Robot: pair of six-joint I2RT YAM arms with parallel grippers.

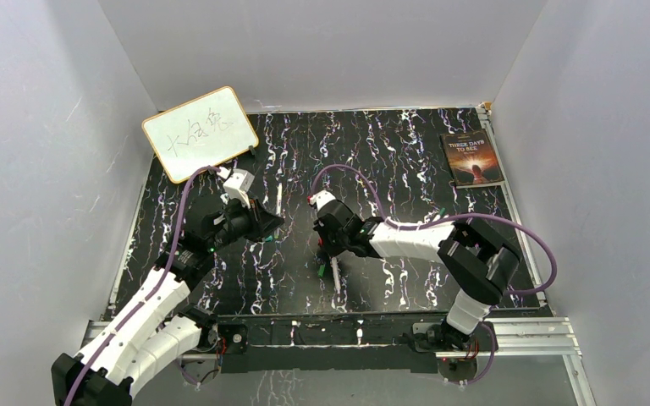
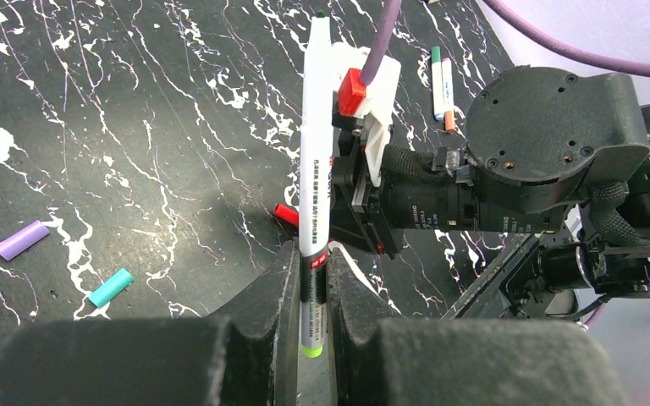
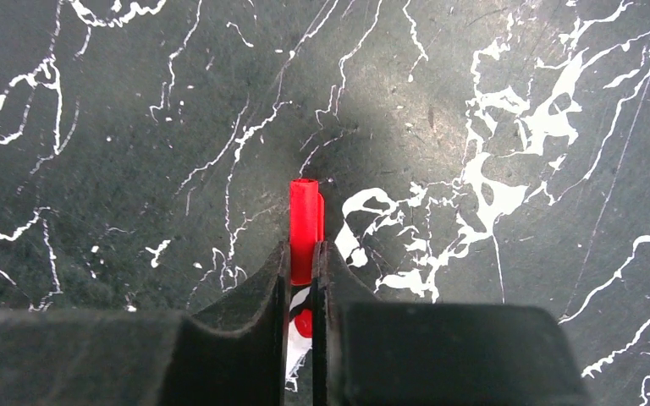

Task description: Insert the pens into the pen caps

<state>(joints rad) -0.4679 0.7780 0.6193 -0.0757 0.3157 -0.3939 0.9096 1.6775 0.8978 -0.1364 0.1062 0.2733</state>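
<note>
Pinching a thin white-barrelled pen (image 2: 315, 152), the left claw (image 2: 313, 258) apparently aims it at the short red plastic cap (image 3: 305, 207) the right claw (image 3: 302, 252) clamps.

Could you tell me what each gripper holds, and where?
Left gripper clamps a white pen near its yellow-green end; right gripper pinches a red cap by its rear half.

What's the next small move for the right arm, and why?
Probably open the right gripper briefly and regrip the red cap before lining it up with the free end of the white pen. The left gripper clamps the pen; the cap sits beside its barrel, off-axis.
</note>
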